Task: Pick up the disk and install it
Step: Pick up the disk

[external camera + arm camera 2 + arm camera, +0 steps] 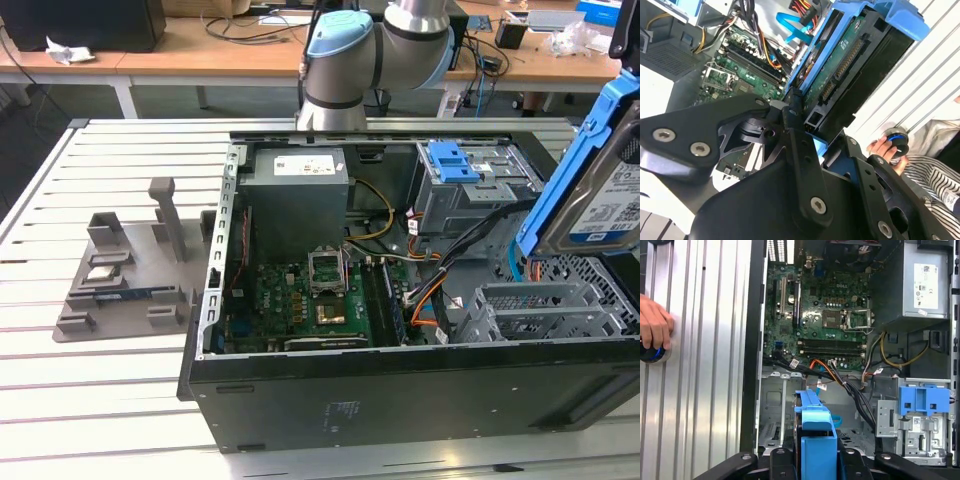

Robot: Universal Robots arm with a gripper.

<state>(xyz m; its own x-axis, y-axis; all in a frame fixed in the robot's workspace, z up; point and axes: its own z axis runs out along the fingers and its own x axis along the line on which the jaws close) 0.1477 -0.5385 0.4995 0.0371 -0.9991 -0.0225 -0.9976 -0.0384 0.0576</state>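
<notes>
The disk (610,190), a silver drive with a white-and-blue label in a blue carrier frame, hangs tilted in the air above the open computer case (300,390), at the exterior view's right. My gripper (812,125) is shut on it, the black fingers (795,112) clamping the carrier's upper end. In the second wrist view the disk (850,65) shows its circuit-board side. In the first wrist view the disk (815,415) stands edge-on between the gripper (817,455) arms, over the case's metal drive cage (777,410).
Inside the case lie the green motherboard (290,300), the grey power supply box (298,195), loose cables (840,380) and a blue latch plate (922,400) on the upper bay. A person's hand (655,325) rests on a round knob on the slatted table. A grey fixture (125,270) stands at the exterior view's left.
</notes>
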